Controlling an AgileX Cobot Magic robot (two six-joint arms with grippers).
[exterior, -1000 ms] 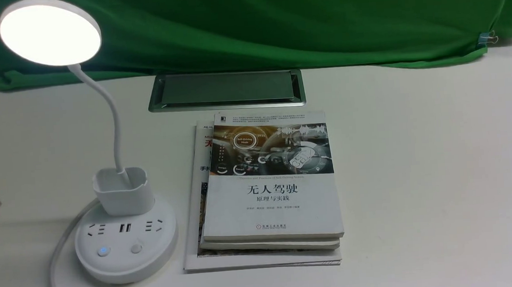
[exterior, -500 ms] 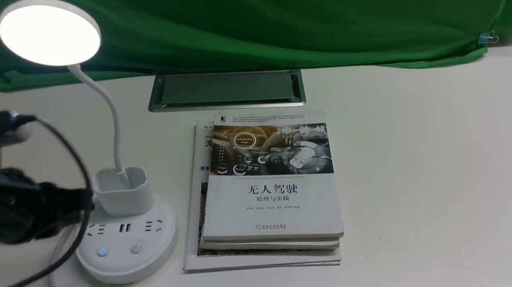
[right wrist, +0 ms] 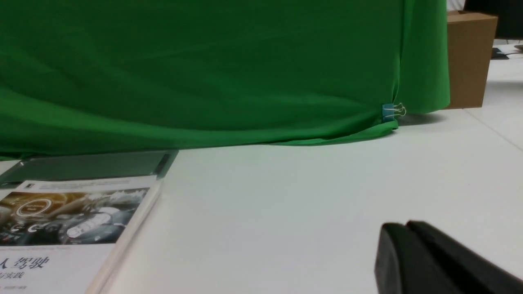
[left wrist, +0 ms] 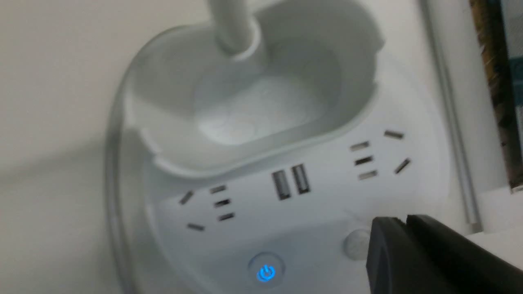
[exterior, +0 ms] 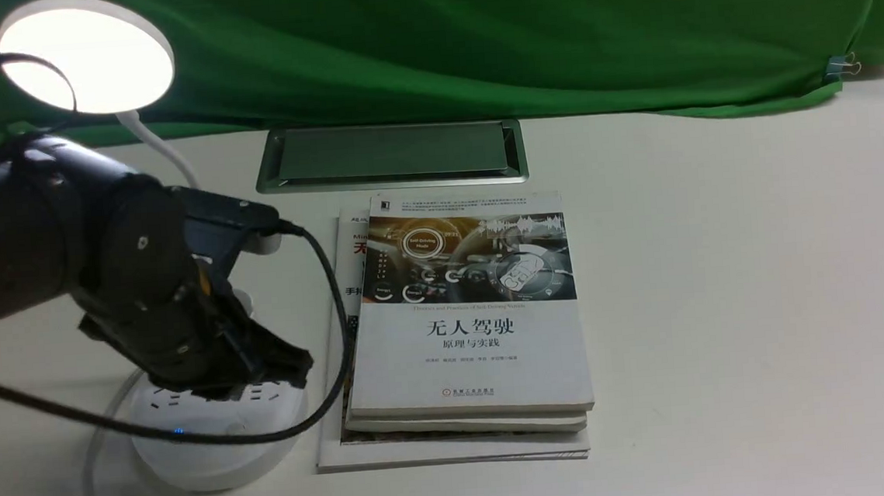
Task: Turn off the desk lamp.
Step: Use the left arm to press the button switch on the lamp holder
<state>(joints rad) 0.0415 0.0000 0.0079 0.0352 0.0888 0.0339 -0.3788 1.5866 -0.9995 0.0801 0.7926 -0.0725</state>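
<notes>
The white desk lamp with the round flat head (exterior: 86,59) stands near the front left corner of the white table (exterior: 726,298). Its head is shining, so the job is not done.

The black left gripper (left wrist: 404,222) has its two fingers pressed together with nothing between them. Its tip hangs over the lamp's round base, just beside the plain round button (left wrist: 356,244). The button with the blue glowing power sign (left wrist: 265,271) is a bit further away.

To do this well, I think the tip should go straight down onto one button, push softly, then lift. If the head stays bright, try the other button.

The black right gripper (right wrist: 404,230) is pressed together too, over bare table.

The top book of the stack of white books (exterior: 470,316) says "无人驾驶 原理与实践". Smaller writing is too tiny to read.
</notes>
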